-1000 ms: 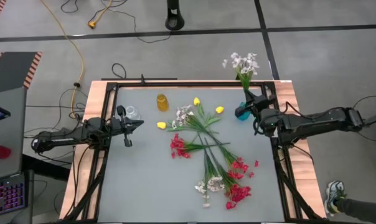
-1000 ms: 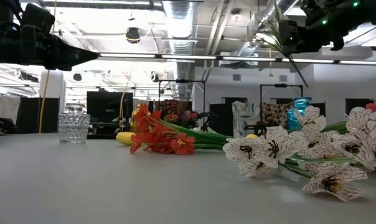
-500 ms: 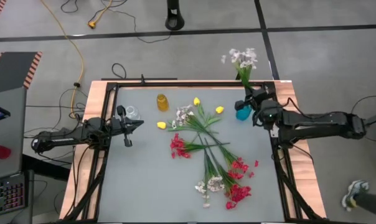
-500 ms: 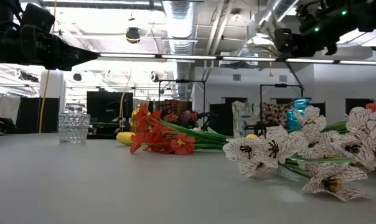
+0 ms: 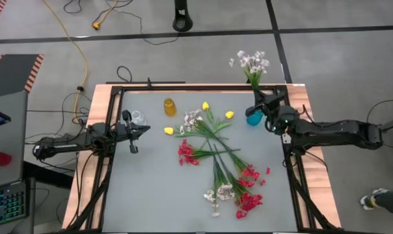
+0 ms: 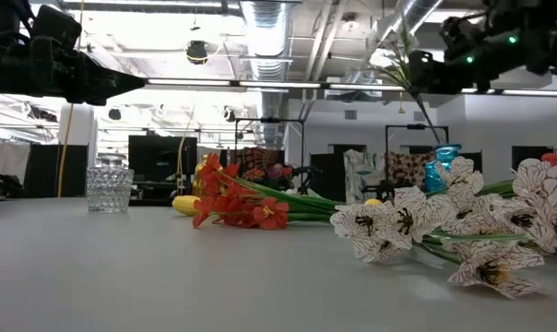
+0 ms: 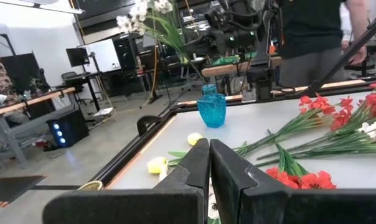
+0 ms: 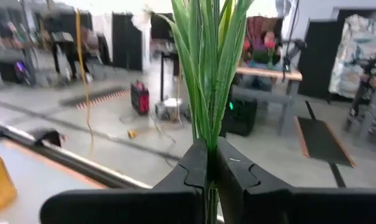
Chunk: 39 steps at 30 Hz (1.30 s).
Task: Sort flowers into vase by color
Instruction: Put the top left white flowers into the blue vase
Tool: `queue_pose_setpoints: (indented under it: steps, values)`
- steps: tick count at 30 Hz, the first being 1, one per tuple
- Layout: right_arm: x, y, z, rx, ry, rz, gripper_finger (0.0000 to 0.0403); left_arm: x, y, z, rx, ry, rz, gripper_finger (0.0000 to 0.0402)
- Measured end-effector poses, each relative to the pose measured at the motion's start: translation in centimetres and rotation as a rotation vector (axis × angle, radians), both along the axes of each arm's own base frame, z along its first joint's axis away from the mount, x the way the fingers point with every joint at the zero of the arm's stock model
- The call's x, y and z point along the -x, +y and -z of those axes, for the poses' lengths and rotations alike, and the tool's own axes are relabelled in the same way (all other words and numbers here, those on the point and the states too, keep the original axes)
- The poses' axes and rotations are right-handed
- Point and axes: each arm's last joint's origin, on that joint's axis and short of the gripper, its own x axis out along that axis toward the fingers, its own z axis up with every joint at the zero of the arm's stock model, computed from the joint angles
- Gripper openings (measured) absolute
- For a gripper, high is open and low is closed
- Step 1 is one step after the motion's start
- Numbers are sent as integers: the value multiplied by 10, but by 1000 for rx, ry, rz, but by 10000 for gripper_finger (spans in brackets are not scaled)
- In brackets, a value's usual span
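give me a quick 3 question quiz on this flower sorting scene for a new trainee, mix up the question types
1. True or false: the right gripper is shut on the white flower spray.
2. Multiple choice: which vase stands nearest the right gripper? A) clear glass B) amber C) blue
3. Fill in: the left gripper hangs shut near the ______ glass vase, holding nothing.

Key:
1. True. In the right wrist view its fingers clamp the green stems.
2. C. The amber vase stands at the table's far side, toward the middle.
3. Clear.
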Motion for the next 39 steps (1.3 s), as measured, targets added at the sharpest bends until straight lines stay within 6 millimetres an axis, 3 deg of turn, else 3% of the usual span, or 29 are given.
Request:
queue_pose_setpoints:
  steps: [5, 15, 32, 39]
  values:
    - [9, 6, 15, 51, -79, -21, 45, 0, 0, 0, 0, 1, 0, 2]
    - [14, 7, 35, 16, -48, -18, 46, 0, 0, 0, 3, 0, -1, 2]
    - [14, 8, 36, 9, -60, -19, 59, 0, 0, 0, 3, 0, 0, 2]
    - [14, 8, 35, 11, -60, -16, 116, 0, 0, 0, 3, 0, 0, 2]
